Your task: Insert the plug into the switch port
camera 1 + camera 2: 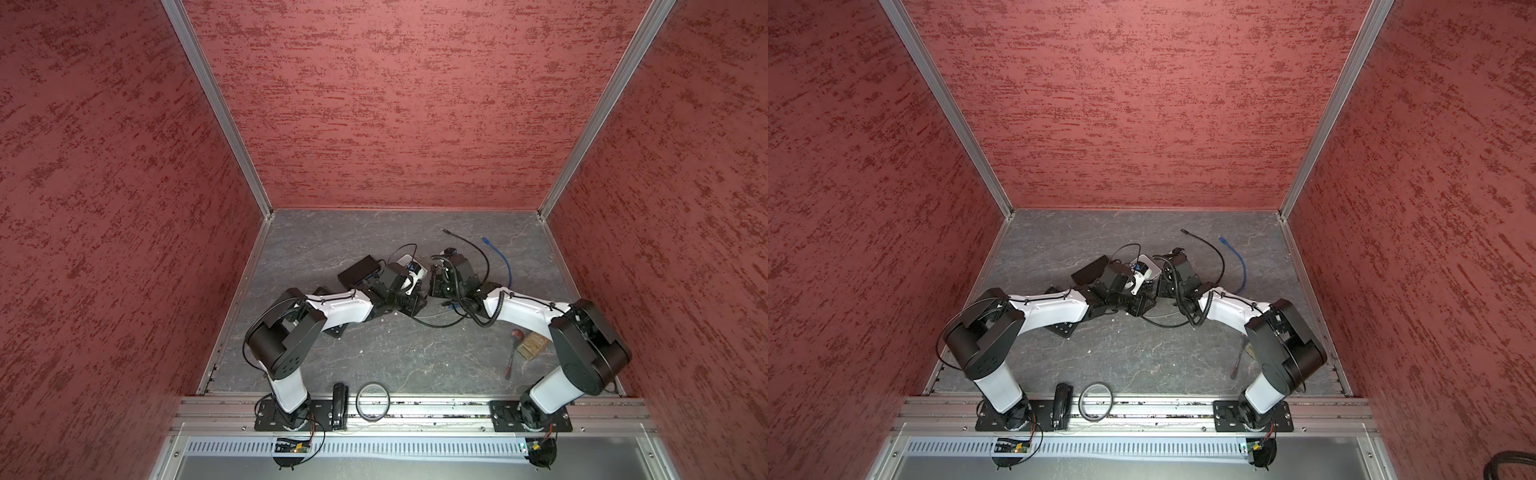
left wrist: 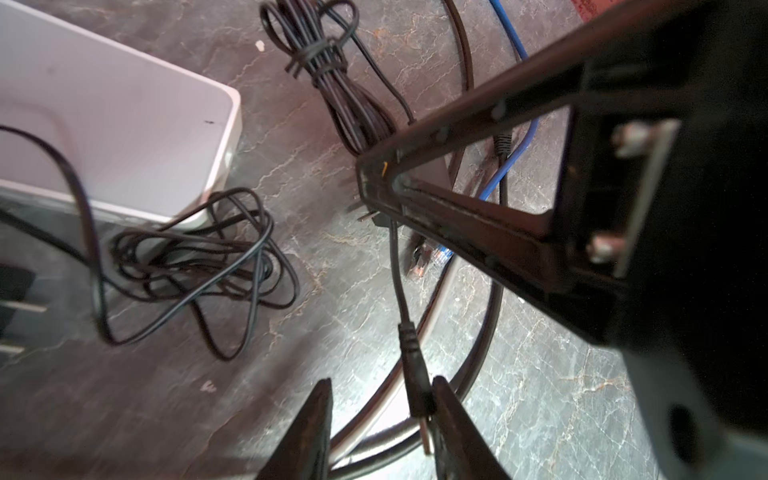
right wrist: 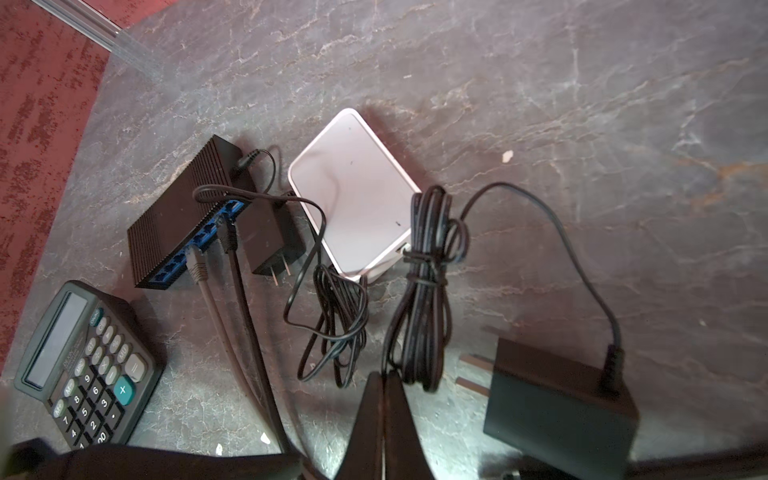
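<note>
The only marks that can be read stand on the calculator (image 3: 87, 365), seen in the right wrist view. Its dark round keys carry white digits: 9, 8 and 7 in one row, 6, 5 and 4 in the next, then 3 and 2, with 00 near the frame's edge. A teal key (image 3: 122, 390) bears a white +, and the grey key (image 3: 134, 368) just beside it an = sign. One key close by reads MU. The small print under the display (image 3: 56, 340) is too blurred to make out.
</note>
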Controlling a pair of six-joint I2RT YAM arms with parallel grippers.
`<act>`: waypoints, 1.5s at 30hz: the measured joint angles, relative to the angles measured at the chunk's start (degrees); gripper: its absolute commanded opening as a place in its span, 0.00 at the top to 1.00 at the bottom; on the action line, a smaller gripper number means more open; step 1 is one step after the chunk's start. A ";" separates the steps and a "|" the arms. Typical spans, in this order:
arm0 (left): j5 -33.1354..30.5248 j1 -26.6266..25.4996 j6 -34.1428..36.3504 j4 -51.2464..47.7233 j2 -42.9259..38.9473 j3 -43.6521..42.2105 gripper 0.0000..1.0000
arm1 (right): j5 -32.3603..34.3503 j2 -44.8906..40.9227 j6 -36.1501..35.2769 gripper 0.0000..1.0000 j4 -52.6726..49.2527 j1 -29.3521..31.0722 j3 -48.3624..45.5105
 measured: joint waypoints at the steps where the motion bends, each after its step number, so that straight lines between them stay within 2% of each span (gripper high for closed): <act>1: 0.31 0.00 -0.02 0.28 0.39 0.07 0.61 | -0.07 -0.02 -0.04 1.00 0.20 0.00 -0.02; 3: 0.94 0.00 -0.39 0.52 0.85 0.09 0.69 | -0.22 -0.24 -0.09 1.00 0.70 -0.02 -0.24; 7: 1.38 0.02 -0.55 1.40 0.94 0.09 0.71 | -0.46 -0.90 -0.11 1.00 1.09 -0.02 -0.74; 11: 1.68 0.07 -0.66 2.25 0.94 0.09 0.79 | -0.83 -0.96 -0.24 0.99 1.49 -0.02 -0.76; 17: 3.02 0.13 -1.14 3.34 1.07 0.09 1.00 | -1.25 -1.20 -0.57 0.98 2.01 -0.04 -1.18; 23: 4.35 0.13 -1.01 4.31 1.62 -0.15 1.00 | -1.33 -1.53 -0.61 0.93 2.34 -0.11 -1.68; 28: 4.63 0.15 -1.73 7.21 1.62 -1.86 1.00 | -2.40 -1.64 -0.24 0.73 2.89 -0.15 -2.08; 30: 4.50 0.15 -2.19 9.20 1.62 -3.30 1.00 | -3.41 -2.21 0.63 0.69 3.58 -0.15 -3.28; 38: 2.14 0.17 -3.80 16.76 1.62 -7.63 1.00 | -9.51 -4.74 6.40 0.68 7.26 -0.20 -9.16; 45: 1.38 0.07 -4.50 20.90 1.62 -7.72 1.00 | -13.27 -4.68 10.01 0.68 11.72 -0.22 -9.99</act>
